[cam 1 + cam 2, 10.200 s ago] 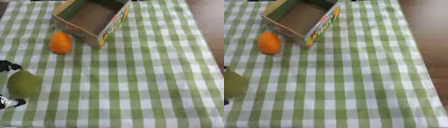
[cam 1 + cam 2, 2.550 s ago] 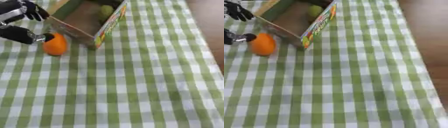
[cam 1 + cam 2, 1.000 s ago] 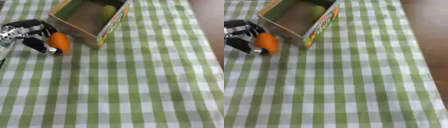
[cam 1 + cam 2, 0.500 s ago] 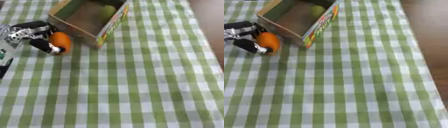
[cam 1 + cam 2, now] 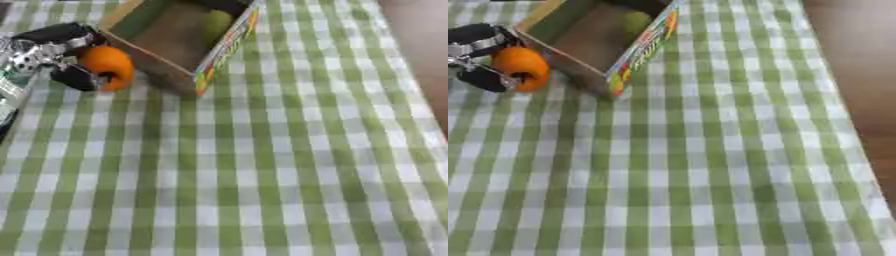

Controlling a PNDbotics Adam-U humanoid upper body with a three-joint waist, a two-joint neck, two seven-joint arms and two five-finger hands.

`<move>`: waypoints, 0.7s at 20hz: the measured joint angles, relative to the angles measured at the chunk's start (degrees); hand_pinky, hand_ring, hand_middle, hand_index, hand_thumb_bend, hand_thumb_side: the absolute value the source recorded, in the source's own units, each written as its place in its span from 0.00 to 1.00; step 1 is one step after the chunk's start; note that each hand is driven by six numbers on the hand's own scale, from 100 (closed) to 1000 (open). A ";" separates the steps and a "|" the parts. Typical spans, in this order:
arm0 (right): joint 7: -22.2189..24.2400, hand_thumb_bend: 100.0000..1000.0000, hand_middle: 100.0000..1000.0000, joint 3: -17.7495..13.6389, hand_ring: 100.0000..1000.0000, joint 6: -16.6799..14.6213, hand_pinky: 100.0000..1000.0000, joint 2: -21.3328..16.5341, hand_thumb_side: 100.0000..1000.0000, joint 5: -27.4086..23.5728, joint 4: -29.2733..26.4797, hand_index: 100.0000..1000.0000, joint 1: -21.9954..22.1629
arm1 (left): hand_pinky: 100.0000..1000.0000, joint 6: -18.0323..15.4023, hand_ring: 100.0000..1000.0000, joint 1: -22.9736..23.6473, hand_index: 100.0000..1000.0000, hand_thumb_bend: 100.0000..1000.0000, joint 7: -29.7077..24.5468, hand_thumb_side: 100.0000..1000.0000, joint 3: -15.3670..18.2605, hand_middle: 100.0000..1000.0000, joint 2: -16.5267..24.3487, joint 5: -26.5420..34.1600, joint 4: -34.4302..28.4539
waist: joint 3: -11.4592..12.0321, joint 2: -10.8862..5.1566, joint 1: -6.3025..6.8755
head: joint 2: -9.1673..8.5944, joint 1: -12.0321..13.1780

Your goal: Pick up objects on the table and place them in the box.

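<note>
The robot's left hand [image 5: 54,56] sits at the far left of the desk [image 5: 262,165], its black fingers [image 5: 77,80] curled around an orange [image 5: 107,66]. One finger lies over the far side of the fruit and another hooks under its near side, so the orange appears pinched between them. It is not clear whether the orange rests on the cloth or is lifted slightly off it.

The box [image 5: 179,42] stands just to the right of the orange and a little farther away, with its near-left wall almost touching the fruit. The orange therefore needs to go up, over that wall, and to the right. The left hand is the only one in view. The right hand does not appear in either picture.

The orange is round, smooth and bright. The box is open-topped brown cardboard, set at an angle to the desk edges, with colourful printing on its near-right outer wall. Inside it, at the far end, lies a rounded green fruit [image 5: 633,21]. The hand is hard, black and silver. The desk is covered with a green and white checked cloth lying flat, and a strip of brown floor [image 5: 859,75] shows along the right side.
</note>
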 measured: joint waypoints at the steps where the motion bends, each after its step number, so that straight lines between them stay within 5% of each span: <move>1: 0.00 0.00 0.51 0.00 0.77 0.01 0.80 0.00 0.47 0.00 0.00 0.86 0.01 | 0.55 0.22 0.51 -0.26 0.67 0.00 -0.47 0.00 0.03 0.52 0.51 0.00 -1.22 | 0.05 -0.09 0.03 | 0.00 -0.05; 8: 0.01 0.00 0.51 0.00 0.76 0.05 0.80 -0.03 0.47 -0.01 0.00 0.86 0.24 | 0.56 1.31 0.53 -6.32 0.67 0.00 -3.70 0.00 0.72 0.53 1.24 -0.36 -6.47 | 0.06 -0.29 0.21 | 0.00 -0.20; 14: 0.12 0.00 0.51 0.05 0.76 0.14 0.80 -0.03 0.47 -0.26 0.00 0.86 -0.13 | 0.56 1.72 0.52 -13.44 0.68 0.00 -1.49 0.00 1.24 0.52 -4.33 -2.31 -1.99 | -0.62 -0.55 0.20 | -0.05 0.47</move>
